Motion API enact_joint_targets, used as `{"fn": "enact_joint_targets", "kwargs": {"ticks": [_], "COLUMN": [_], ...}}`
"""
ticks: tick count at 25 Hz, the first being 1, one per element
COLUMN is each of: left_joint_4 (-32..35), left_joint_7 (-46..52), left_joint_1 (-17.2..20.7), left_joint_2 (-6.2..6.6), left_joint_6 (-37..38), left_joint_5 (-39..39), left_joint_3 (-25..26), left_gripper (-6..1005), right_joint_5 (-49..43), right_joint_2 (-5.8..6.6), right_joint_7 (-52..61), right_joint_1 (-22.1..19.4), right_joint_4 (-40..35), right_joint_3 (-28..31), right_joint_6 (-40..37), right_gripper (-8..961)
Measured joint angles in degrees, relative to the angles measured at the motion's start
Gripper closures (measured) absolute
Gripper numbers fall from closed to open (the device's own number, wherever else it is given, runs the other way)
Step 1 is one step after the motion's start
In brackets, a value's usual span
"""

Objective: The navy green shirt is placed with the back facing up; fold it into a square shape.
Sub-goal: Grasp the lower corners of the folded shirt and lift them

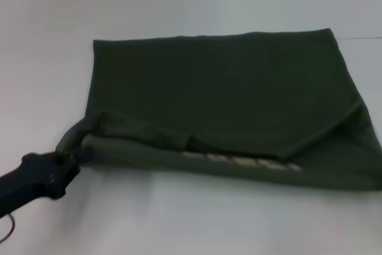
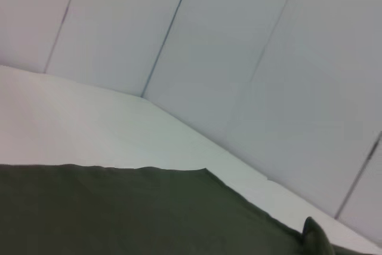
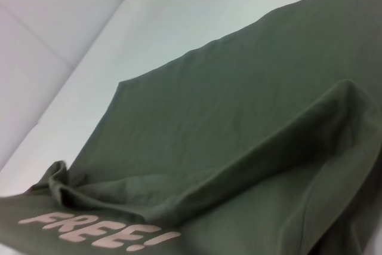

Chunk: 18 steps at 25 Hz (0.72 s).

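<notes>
The navy green shirt (image 1: pixel 227 94) lies mid-table, already folded partway. At about 8 o'clock, the left gripper (image 1: pixel 76 154) pinches its near corner tight. Next, I think, it must carry that corner across neatly.

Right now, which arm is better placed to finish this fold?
Left. Its end effector is at the navy green shirt's near-left corner, where the cloth bunches toward it. The right arm is absent from the head view.
</notes>
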<state>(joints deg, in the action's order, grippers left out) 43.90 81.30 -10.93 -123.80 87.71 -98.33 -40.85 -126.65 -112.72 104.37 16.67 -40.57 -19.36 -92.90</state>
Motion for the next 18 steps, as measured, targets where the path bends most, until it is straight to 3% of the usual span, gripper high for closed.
{"fn": "enact_joint_targets", "kwargs": {"ticks": [7, 18], "left_joint_4": [0.2, -0.4], "left_joint_7": [1.9, 5.3], "left_joint_1": [1.5, 2.5], "left_joint_2": [0.78, 1.99], "left_joint_6": [9.9, 17.4], "left_joint_5": [-5.0, -10.7], "left_joint_3": [4.2, 4.6], "left_gripper": [977, 962], "right_joint_5": [-1.1, -2.3], "right_joint_2": [0.34, 0.87], "right_joint_7": [-6.9, -10.5], "right_joint_1": [-4.2, -8.5], "right_joint_4": [-1.0, -1.1], "right_joint_3": [0.1, 0.5], "right_joint_6": [-8.2, -13.8], "right_gripper": [915, 914]}}
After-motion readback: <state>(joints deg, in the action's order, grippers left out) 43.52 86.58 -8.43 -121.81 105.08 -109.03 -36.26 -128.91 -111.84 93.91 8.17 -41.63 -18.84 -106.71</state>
